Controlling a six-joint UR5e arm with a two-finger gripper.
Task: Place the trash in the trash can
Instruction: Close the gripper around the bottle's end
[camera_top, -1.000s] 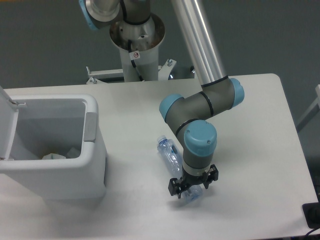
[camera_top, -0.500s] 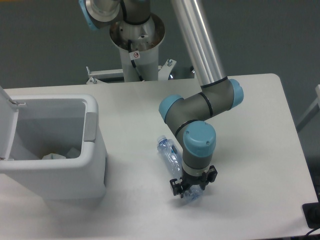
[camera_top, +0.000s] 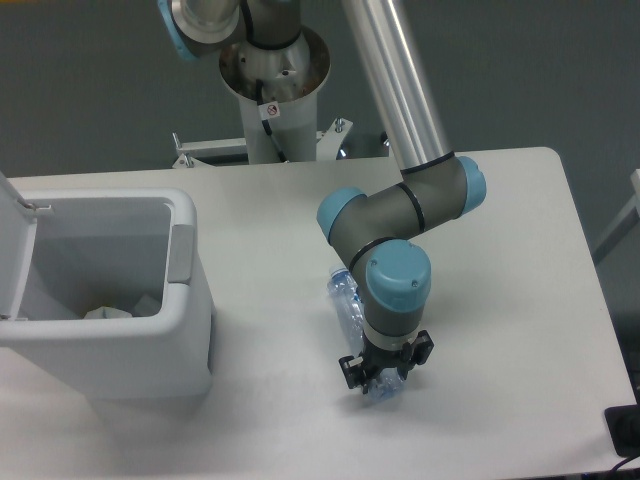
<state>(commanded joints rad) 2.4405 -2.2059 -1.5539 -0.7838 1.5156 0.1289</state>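
Now we see the bottle (camera_top: 349, 300) right of the bin (camera_top: 150, 345), long axis running up-left to down-right, arm bent overhead, gripper (camera_top: 383, 377) pointing down, clamped on its lower end.

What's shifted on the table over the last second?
The crushed clear plastic bottle swung: its far end moved right, toward the arm, with the pincer closed on its near end. The white boxy trash can, lid open, and the crumpled wrapper inside stayed put.
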